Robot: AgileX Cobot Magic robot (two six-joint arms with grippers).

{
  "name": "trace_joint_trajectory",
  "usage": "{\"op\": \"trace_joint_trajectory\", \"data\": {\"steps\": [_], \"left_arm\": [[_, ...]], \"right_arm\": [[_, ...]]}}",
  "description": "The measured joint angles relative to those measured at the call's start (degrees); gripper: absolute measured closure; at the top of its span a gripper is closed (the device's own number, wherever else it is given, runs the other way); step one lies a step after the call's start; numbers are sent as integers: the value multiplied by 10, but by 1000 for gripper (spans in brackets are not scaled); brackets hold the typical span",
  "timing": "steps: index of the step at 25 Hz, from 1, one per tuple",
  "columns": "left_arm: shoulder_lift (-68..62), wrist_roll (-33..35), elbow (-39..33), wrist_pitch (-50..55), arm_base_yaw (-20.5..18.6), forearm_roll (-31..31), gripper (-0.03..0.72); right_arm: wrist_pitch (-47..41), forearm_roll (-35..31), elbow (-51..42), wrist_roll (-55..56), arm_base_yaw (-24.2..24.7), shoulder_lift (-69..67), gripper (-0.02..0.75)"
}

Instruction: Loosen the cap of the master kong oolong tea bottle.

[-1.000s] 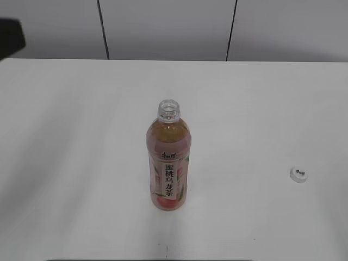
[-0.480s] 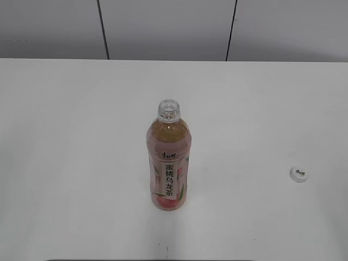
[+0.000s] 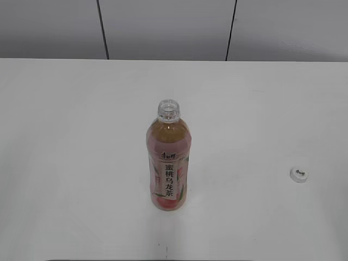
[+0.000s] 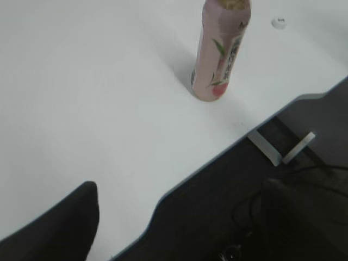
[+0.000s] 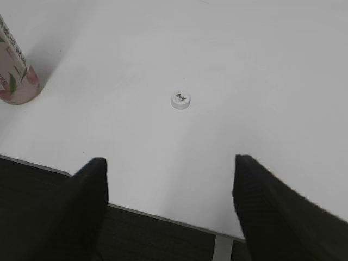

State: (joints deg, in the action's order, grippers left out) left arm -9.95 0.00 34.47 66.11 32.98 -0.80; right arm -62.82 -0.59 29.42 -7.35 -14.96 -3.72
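The master kong oolong tea bottle (image 3: 168, 157) stands upright near the middle of the table (image 3: 70, 136) w/ its threaded neck bare, and the cap (image 3: 298, 174) lies flat well apart to its right, so I judge the loosening step is done already. Left gripper (image 4: 179, 217) and right gripper (image 5: 169, 204) both hang over the near table edge, fingers released, grasping nothing. Next move prob. needs only to retreat w/o touching the bottle.
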Motion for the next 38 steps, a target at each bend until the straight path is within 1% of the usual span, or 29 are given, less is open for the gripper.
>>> {"op": "trace_joint_trajectory", "data": {"steps": [2, 11, 19, 21, 22, 24, 27, 30, 32, 34, 38], "left_arm": [[0, 0, -4, -27, 0, 2, 137], [0, 0, -9, -86, 0, 8, 139], [2, 0, -10, -191, 4, 5, 140], [7, 0, -10, -217, -15, 3, 148], [12, 0, -10, -225, -33, 3, 151], [24, 0, -10, -236, -74, 3, 160], [44, 0, -10, -242, -146, 3, 169], [49, 0, -10, -245, -208, 3, 184], [49, 0, -10, -245, -240, 3, 193], [49, 0, -10, -245, -266, 3, 198], [49, 0, -10, -245, -292, 3, 200]], "right_arm": [[0, 0, 0, 0, 0, 0, 194], [0, 0, 0, 0, 0, 0, 194], [0, 0, 0, 0, 6, 7, 194], [0, 0, 0, 0, 24, 13, 194], [0, 0, 0, 0, 37, 18, 194], [0, 0, 0, 0, 63, 34, 194], [0, 0, 0, 0, 99, 40, 194], [0, 0, 0, 0, 115, 41, 194], [0, 0, 0, 0, 115, 41, 194], [0, 0, 0, 0, 115, 41, 194], [0, -1, 0, 0, 115, 41, 194]]}}
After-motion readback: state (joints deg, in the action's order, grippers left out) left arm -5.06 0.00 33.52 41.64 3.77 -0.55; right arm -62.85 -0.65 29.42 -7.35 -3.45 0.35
